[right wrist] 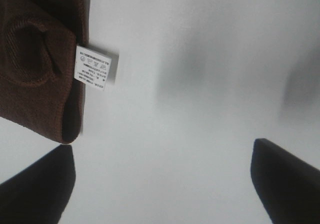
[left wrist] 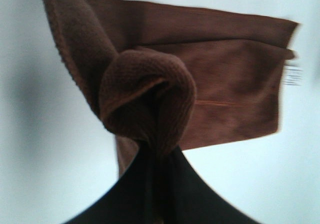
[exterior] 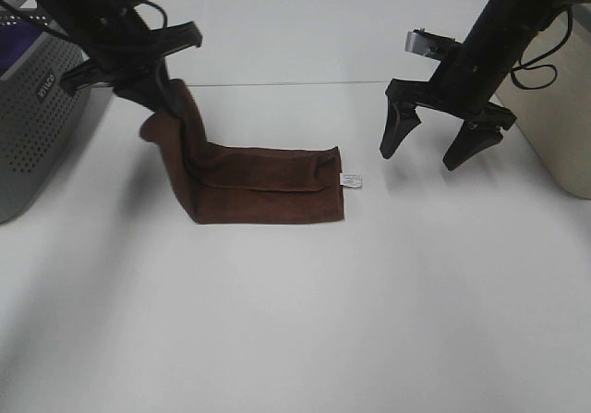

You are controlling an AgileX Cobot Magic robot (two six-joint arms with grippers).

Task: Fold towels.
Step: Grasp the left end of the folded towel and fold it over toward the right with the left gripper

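A brown towel (exterior: 268,191) lies folded lengthwise on the white table, with a white care label (exterior: 351,181) at its right end. My left gripper (exterior: 164,99) is shut on the towel's left end and holds it lifted above the table; the bunched end shows in the left wrist view (left wrist: 147,98). My right gripper (exterior: 423,152) is open and empty, hovering just right of the towel's right end. The right wrist view shows the towel's end (right wrist: 40,58), the label (right wrist: 95,67) and both fingertips (right wrist: 287,176).
A grey perforated basket (exterior: 37,108) stands at the left edge. A beige box (exterior: 559,117) stands at the right edge behind my right arm. The white table (exterior: 295,321) stretches toward the front.
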